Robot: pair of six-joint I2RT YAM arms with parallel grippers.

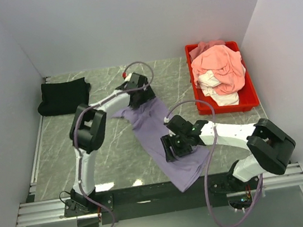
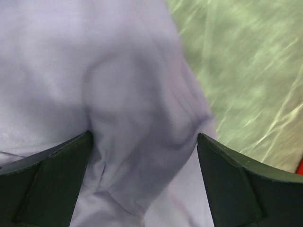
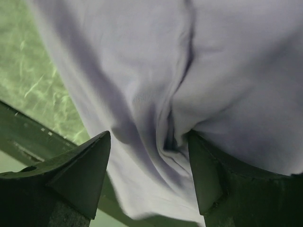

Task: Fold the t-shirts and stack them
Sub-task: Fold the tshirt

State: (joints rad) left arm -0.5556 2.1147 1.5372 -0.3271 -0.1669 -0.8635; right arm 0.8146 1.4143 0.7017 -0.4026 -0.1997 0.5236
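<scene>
Black shirt (image 1: 63, 96): folded, far left corner, done by the look of it.
Purple shirt (image 1: 152, 126): slantwise mid-table, near end over the front edge, not yet folded.
Pink shirt (image 1: 221, 65), white shirt (image 1: 220, 97): heaped in the red tray (image 1: 253, 99).
Left gripper (image 2: 144, 142): jaws wide, straddling the purple shirt's far end.
Right gripper (image 3: 149, 139): jaws apart astride a crease, nothing pinched.
Left to do: three folds and the stack, I'd say.

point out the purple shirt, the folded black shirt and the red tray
lavender-purple cloth t-shirt (image 1: 150, 127), top view, its flat middle
folded black cloth t-shirt (image 1: 63, 96), top view, bundle's centre
red plastic tray (image 1: 232, 107), top view, near rim
</scene>
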